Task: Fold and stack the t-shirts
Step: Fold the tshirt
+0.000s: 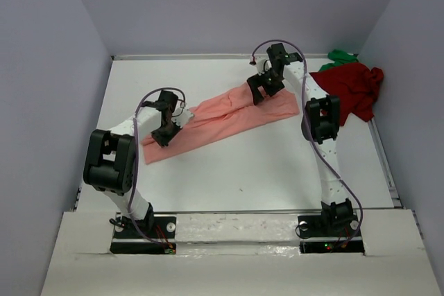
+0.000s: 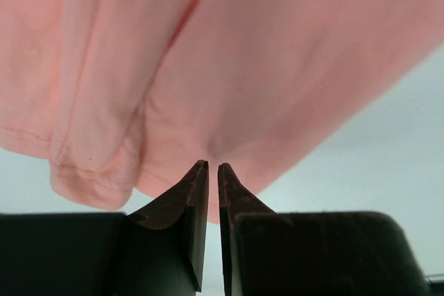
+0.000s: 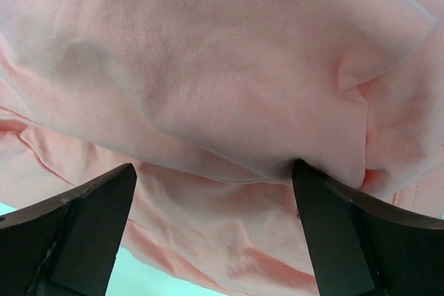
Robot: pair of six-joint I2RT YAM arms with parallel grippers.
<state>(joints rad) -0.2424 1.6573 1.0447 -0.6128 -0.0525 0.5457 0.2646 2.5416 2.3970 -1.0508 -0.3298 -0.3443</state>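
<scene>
On the white table (image 1: 291, 164), the salmon-pink t-shirt (image 1: 222, 119) lies drawn out into a long, narrow band. Its long axis runs diagonally from near-left to far-right. We find one arm at each end of that axis. The left gripper (image 2: 213, 166) sits at the near-left end with its jaws almost together. The cloth lies just beyond its tips, with none between them, so we read this as no pinch on the hem. The right gripper (image 3: 214, 168) is at the far-right end, its jaws spread wide. Its fingers (image 3: 94, 202) stand on either side of a rumpled swell of the same shirt and hold nothing.

We judge that the coming move depends on this alignment. The line between the two grippers follows the band's length, and cloth already lies between the right jaws, so closing them would secure that end. The dark red t-shirt (image 1: 350, 88) and the green t-shirt (image 1: 340, 55) lie crumpled in the far-right corner, apart from the band and nearer the right arm.
</scene>
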